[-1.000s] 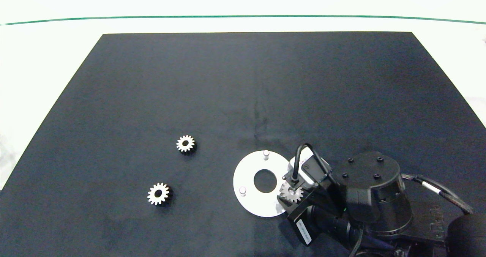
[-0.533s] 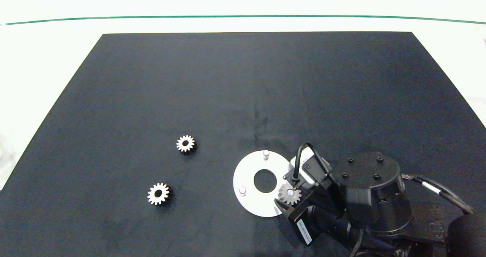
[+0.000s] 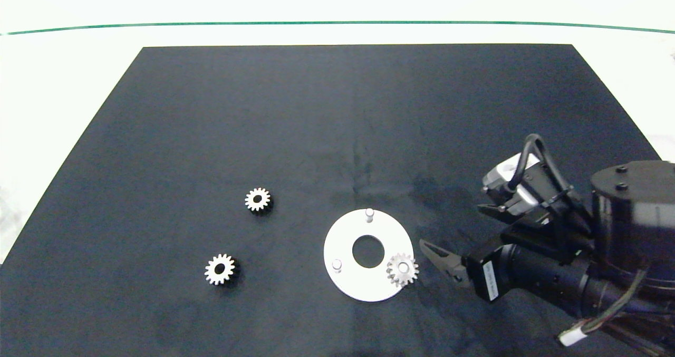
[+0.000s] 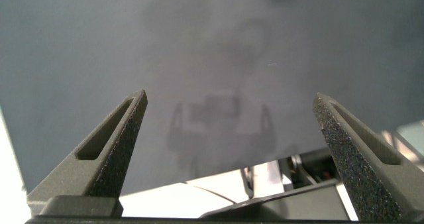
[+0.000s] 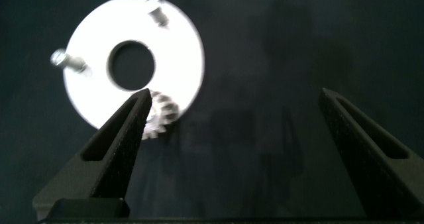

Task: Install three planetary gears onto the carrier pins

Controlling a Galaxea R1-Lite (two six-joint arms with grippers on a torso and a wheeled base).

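Observation:
The white carrier disc [image 3: 343, 241] lies near the mat's front, right of centre. One planetary gear [image 3: 403, 269] sits on its right-hand pin. The far pin [image 3: 369, 214] and the left pin [image 3: 337, 265] stand bare. Two more gears lie flat on the mat to the left, one farther back [image 3: 258, 199] and one nearer [image 3: 220, 269]. My right gripper [image 3: 451, 225] hangs open just right of the disc, holding nothing. Its wrist view shows the disc [image 5: 179, 52], both bare pins [image 5: 158, 13] [image 5: 69, 60] and the seated gear [image 5: 161, 113] beside one finger. The left gripper [image 4: 230, 99] is open over a plain grey surface, outside the head view.
A black mat [image 3: 337, 125] covers the white table, whose bare top borders it on the left, right and far sides. A green line [image 3: 337, 22] runs along the back. The right arm's dark body [image 3: 627, 230] fills the front right corner.
The right gripper has let go of the gear, which now rests on the right-hand pin, and has drawn back to the right with its fingers spread. The other gears have not moved.

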